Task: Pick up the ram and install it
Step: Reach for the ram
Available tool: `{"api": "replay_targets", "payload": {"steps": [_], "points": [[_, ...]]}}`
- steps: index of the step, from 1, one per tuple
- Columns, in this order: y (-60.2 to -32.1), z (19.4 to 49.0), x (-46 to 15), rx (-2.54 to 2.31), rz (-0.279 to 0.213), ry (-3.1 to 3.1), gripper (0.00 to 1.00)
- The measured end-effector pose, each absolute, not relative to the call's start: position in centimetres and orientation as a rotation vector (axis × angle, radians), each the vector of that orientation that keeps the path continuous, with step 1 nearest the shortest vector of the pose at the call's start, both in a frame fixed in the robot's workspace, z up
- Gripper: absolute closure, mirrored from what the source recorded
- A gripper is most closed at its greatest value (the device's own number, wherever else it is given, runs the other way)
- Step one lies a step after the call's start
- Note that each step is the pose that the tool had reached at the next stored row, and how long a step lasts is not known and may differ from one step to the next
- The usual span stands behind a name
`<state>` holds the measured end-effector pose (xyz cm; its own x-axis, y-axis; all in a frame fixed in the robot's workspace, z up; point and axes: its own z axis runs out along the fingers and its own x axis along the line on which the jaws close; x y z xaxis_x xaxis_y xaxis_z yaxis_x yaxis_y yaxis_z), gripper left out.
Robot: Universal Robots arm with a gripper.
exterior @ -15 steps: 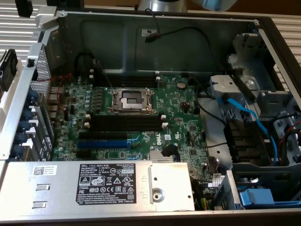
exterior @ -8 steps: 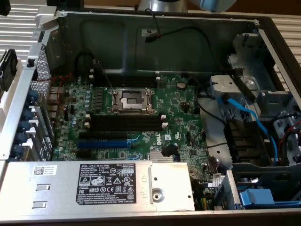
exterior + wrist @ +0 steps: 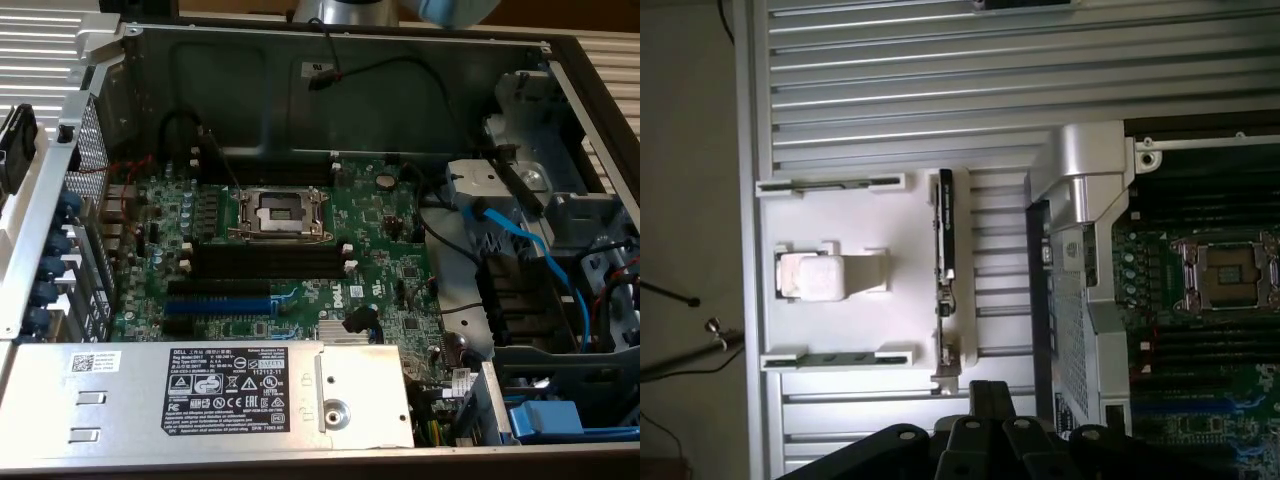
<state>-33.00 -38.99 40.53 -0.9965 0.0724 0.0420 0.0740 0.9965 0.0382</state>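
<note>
Jaws, black and pressed together with nothing between them, hung closest to the wrist camera, outside the case (image 3: 1080, 200) and over the slatted counter (image 3: 890, 90). Off to the side of their tips, away from the case, stood the ram (image 3: 945, 240), untouched, on its thin edge in a white holder (image 3: 865, 225) that lay on the counter just beside the case's side wall. Its long axis ran square to that wall, so its end toward the case was the part closest to the jaws and its other end lay farther off. Inside the case the black slots (image 3: 265, 262) looked empty, and they ran square to that wall, hence parallel to the ram. By my reading the pick had not begun, and the ram's heading against the slots was the relation that mattered most.
</note>
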Motion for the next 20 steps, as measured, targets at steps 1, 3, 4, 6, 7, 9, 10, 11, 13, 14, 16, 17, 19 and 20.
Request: {"api": "replay_targets", "payload": {"steps": [1, 3, 4, 6, 7, 9, 10, 11, 13, 14, 16, 17, 19, 20], "points": [[-39.0, 40.5, -33.5, -0.114, -0.062, -3.098, 0.90], [-39.0, 40.5, -34.4, -0.114, -0.062, -3.098, 0.90], [-39.0, 40.5, -34.9, -0.114, -0.062, -3.098, 0.90], [-39.0, 40.5, -35.7, -0.114, -0.062, -3.098, 0.90], [-39.0, 40.5, -36.2, -0.114, -0.062, -3.098, 0.90], [-38.9, 40.6, -37.1, -0.114, -0.062, -3.098, 0.90], [-38.9, 40.7, -37.6, -0.113, -0.062, -3.098, 0.90], [-38.9, 40.8, -38.1, -0.114, -0.061, -3.098, 0.90], [-38.9, 41.0, -38.9, -0.114, -0.062, -3.098, 0.90], [-38.9, 41.0, -39.4, -0.114, -0.061, -3.097, 0.90], [-38.8, 41.1, -40.3, -0.114, -0.061, -3.097, 0.90], [-38.8, 41.2, -40.8, -0.113, -0.061, -3.097, 0.90], [-38.5, 41.2, -41.6, -0.114, -0.061, -3.097, 0.90], [-38.4, 41.2, -42.1, -0.114, -0.061, -3.097, 0.90]]}}
